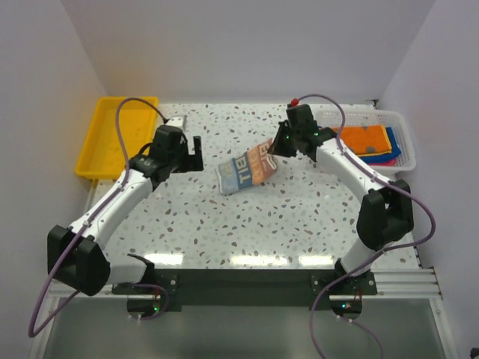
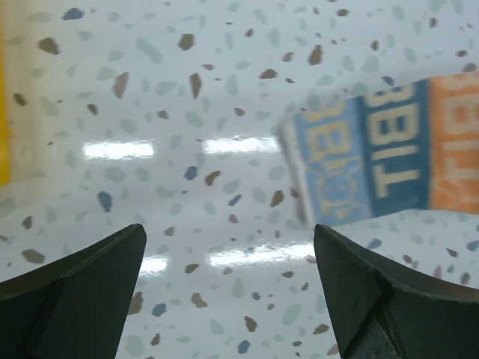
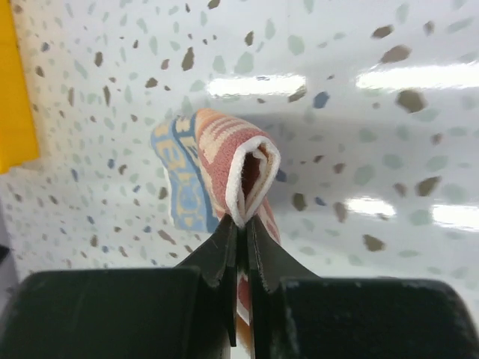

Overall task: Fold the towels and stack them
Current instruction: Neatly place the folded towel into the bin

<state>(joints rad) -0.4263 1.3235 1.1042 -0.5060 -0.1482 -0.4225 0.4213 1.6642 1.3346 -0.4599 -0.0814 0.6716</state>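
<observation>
Jaws of right gripper [image 3: 241, 224] pinched tight on a folded edge of the orange-blue printed towel [image 1: 245, 169], near bench [image 1: 224, 232] centre. Jaws of left gripper [image 2: 228, 239] fully apart, holding nothing, near the towel's blue end.

I read the printed towel [image 1: 247, 168] as banded light blue, deeper blue and orange, with cream lettering and a white edge. The tabletop [image 1: 224, 224] is white, flecked brown, grey and blue. The tray [image 1: 112, 138] is plain yellow. In the white mesh basket [image 1: 404, 123], an orange towel [image 1: 365, 138] lies over a royal blue towel [image 1: 392, 143]. My left claw [image 2: 228, 250] and right claw [image 3: 241, 239] are black.
</observation>
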